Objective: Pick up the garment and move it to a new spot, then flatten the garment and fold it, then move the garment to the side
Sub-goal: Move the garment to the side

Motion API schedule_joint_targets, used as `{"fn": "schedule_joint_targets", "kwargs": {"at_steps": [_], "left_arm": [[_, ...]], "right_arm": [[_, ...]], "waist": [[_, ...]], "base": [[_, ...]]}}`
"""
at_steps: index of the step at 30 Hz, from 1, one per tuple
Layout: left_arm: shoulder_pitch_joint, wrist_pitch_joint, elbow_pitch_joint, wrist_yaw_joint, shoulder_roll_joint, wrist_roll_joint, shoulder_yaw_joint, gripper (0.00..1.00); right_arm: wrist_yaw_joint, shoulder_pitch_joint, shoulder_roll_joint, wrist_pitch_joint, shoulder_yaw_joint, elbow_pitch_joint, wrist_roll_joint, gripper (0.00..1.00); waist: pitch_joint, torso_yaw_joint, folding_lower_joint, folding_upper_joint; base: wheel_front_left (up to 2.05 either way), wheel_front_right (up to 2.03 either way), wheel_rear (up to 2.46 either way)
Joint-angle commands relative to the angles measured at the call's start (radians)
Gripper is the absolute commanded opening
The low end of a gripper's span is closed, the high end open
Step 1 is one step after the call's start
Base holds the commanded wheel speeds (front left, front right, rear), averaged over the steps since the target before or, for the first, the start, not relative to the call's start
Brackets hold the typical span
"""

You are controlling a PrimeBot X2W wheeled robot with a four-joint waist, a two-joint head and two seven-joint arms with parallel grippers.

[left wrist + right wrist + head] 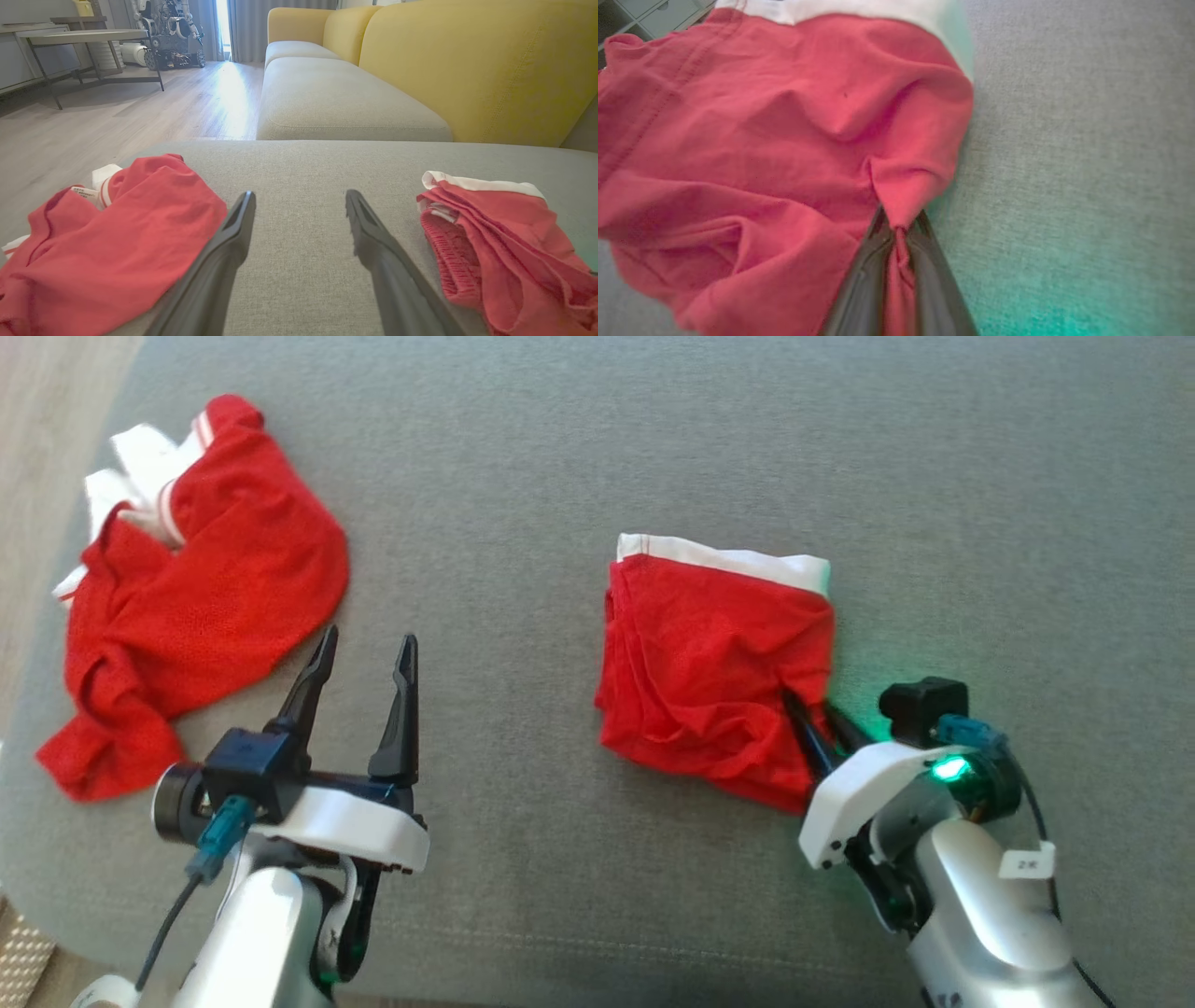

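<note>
My right gripper has its fingers clenched on a pinch of cloth at the near right corner of the folded red fabric garment. The right wrist view shows a tuck of red bunched between them. The garment lies as a compact rectangle on the wide grey upholstered seat, right of centre, with its white waistband on the edge away from me.

I read it as already folded, so this corner grip looks meant for dragging or lifting it off to the side, the last step. Holding one corner could let the layers slide apart, so I'd go low and slow.

My left gripper hangs over bare seat, fingers released and holding nothing. It sits between the folded piece and a second, crumpled red-and-white garment at the seat's left edge, well apart from the folded one. I'd steer clear of that heap.
</note>
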Motion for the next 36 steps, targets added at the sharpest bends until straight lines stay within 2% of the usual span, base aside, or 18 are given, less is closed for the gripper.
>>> {"fn": "schedule_joint_targets", "kwargs": {"at_steps": [1,5,8,14,19,29,32,36], "left_arm": [[-0.039,-0.009,-0.029,-0.004,0.017,0.006,0.042,1.00],[-0.035,-0.011,-0.036,-0.001,0.022,0.009,0.046,1.00],[-0.029,-0.011,-0.037,0.000,0.027,0.010,0.049,1.00],[-0.040,-0.012,-0.057,-0.002,0.037,0.015,0.047,1.00],[-0.079,-0.004,-0.080,-0.006,0.052,0.026,0.042,1.00],[-0.186,0.015,-0.125,-0.022,0.089,0.057,0.031,1.00],[-0.207,0.016,-0.129,-0.026,0.097,0.060,0.030,1.00],[-0.219,0.018,-0.131,-0.028,0.103,0.063,0.028,1.00]], "right_arm": [[-0.001,0.002,0.002,0.011,0.034,-0.013,-0.006,0.00],[-0.001,-0.013,-0.020,0.020,0.040,-0.063,-0.038,0.00],[-0.001,-0.025,-0.066,0.035,0.052,-0.109,-0.052,0.00],[-0.001,-0.078,-0.219,0.091,0.053,-0.189,-0.070,0.00],[-0.001,-0.170,-0.353,0.131,0.034,-0.224,-0.058,0.00],[-0.001,-0.321,-0.592,0.157,-0.010,-0.218,0.019,0.00],[-0.001,-0.341,-0.621,0.159,-0.034,-0.217,0.037,0.00],[-0.001,-0.346,-0.630,0.162,-0.059,-0.220,0.043,0.00]], "waist": [[-0.004,-0.017,0.0000,0.0000],[-0.005,-0.068,0.0000,0.0000],[-0.010,-0.118,0.0000,0.0000],[0.016,-0.227,0.0000,0.0000],[0.079,-0.300,0.0000,0.0000],[0.235,-0.348,0.0000,0.0000],[0.264,-0.356,0.0000,0.0000],[0.283,-0.364,0.0000,0.0000]], "base": [[0.00,0.00,0.00],[0.00,0.00,0.00],[0.00,0.00,0.00],[0.00,0.00,0.00],[0.00,0.00,0.00],[0.00,0.00,0.00],[0.00,0.00,0.00],[0.00,0.00,0.00]]}}
